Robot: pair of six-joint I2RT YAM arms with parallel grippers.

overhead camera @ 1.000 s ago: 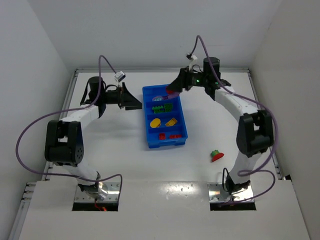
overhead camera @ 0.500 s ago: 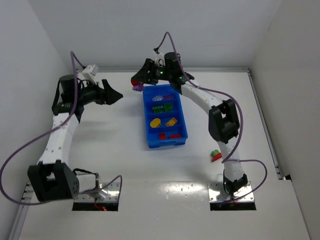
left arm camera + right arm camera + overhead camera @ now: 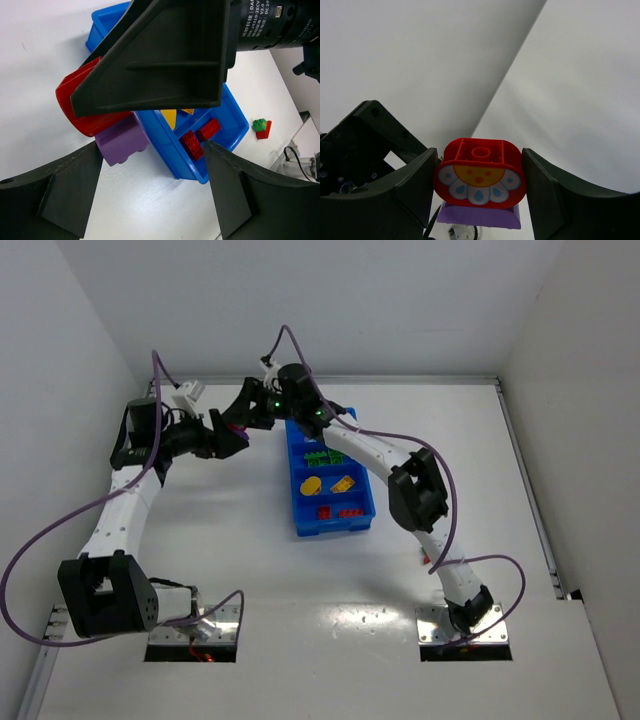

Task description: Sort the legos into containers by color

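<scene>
The right pincer (image 3: 479,161) grips a red flower-faced piece (image 3: 479,179) with a purple block (image 3: 479,216) stuck beneath it. It holds the pair in the air, just left of the far end of the blue tray (image 3: 335,529). The left pincer (image 3: 152,151) stands wide open in front of the pair, touching neither part.

The two colours seem to need pulling apart before either can be sorted. To do that well, the left pincer should move in square to the purple block and close only on its flat sides, clear of the red rim. A straight pull along the studs should work better than a twist. The right grip has to stay firm, or the pair will likely drop onto the worktop (image 3: 250,540).

In the tray:
- **Nearest compartment:** red bricks (image 3: 338,512).
- **Next compartment:** yellow pieces (image 3: 327,484).
- **Third compartment:** green bricks (image 3: 325,455).
- **Far compartment:** partly hidden by the right arm, so I cannot tell what it holds.

A green-and-red pair (image 3: 261,128) lies unsorted on the worktop, well apart from the tray.
</scene>
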